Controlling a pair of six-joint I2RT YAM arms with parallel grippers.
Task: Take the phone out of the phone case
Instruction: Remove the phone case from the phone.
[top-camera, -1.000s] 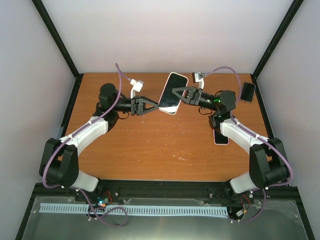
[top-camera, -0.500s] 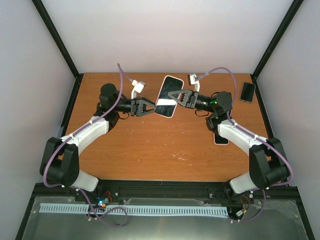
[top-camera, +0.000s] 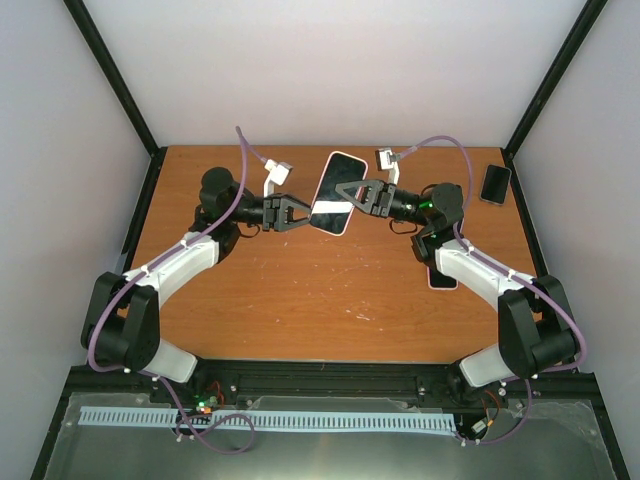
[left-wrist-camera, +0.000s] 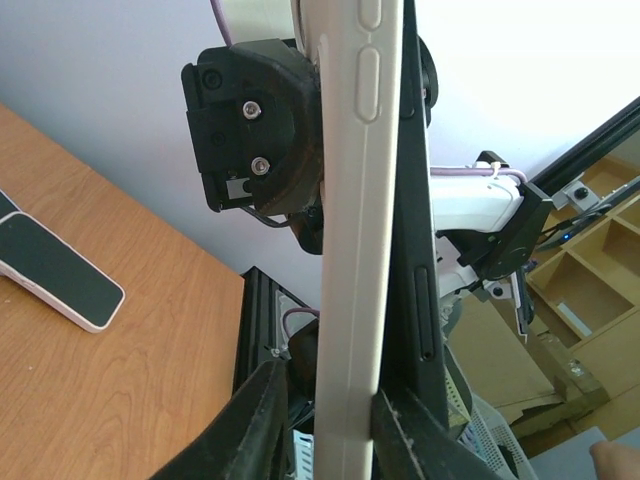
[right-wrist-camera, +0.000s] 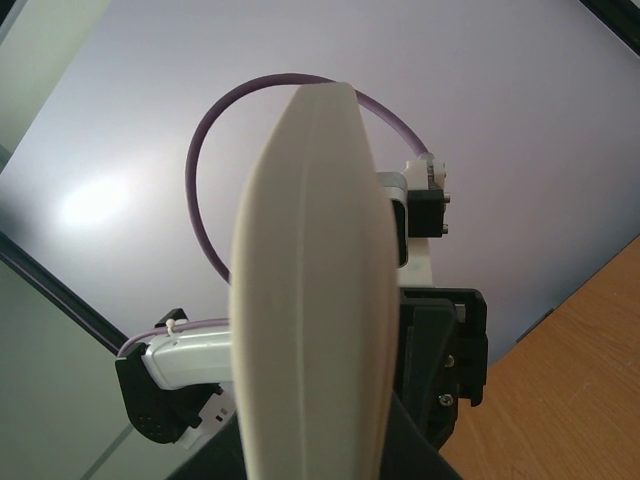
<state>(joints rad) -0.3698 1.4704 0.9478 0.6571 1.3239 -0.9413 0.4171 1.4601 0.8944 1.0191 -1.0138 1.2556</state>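
A black-screened phone (top-camera: 334, 200) in a cream phone case (top-camera: 348, 154) hangs tilted in the air over the far middle of the table. My right gripper (top-camera: 347, 190) is shut on the case's right side; in the right wrist view the case's rounded edge (right-wrist-camera: 305, 280) fills the space between the jaws (right-wrist-camera: 312, 455). My left gripper (top-camera: 303, 213) stands astride the lower left corner. In the left wrist view the case's side (left-wrist-camera: 350, 200) lies against one finger (left-wrist-camera: 395, 420), with a gap to the other finger (left-wrist-camera: 262, 410). The phone's dark edge (left-wrist-camera: 412, 200) runs alongside the case.
A second phone in a pale case (top-camera: 441, 275) lies flat on the wooden table (top-camera: 300, 300) under my right forearm, also visible as the pale-cased phone (left-wrist-camera: 60, 285). A small black phone (top-camera: 495, 184) lies at the far right edge. Black frame posts stand at the back corners.
My right gripper has carried the cased phone slightly left, toward the left gripper, and kept it tilted. The left jaws have narrowed around the case's corner.
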